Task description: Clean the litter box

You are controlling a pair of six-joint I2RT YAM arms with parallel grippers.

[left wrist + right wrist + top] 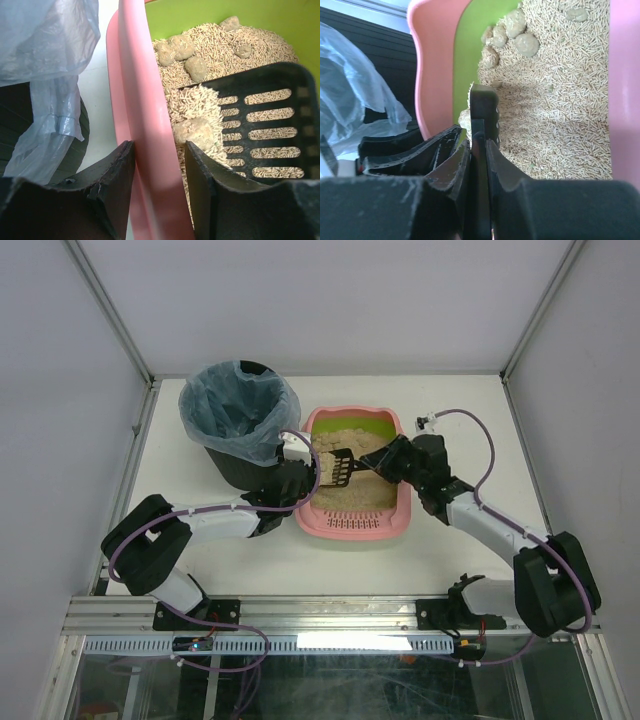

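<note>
My left gripper [156,150], half-open, is pinching the left wall of the litter box [352,525], sitting mid-table beside the bin [232,472]. My right gripper [479,137], clamped on the scoop [338,470], is carrying one clump [195,132]; several other clumps [182,47] are lying unscooped.

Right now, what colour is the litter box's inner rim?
Litter box rim: lime green; left wrist view.

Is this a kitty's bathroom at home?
Probably not: it looks like a robot test booth. Plain white walls box in a table; the left arm and right arm work at a litter box and bin.
</note>
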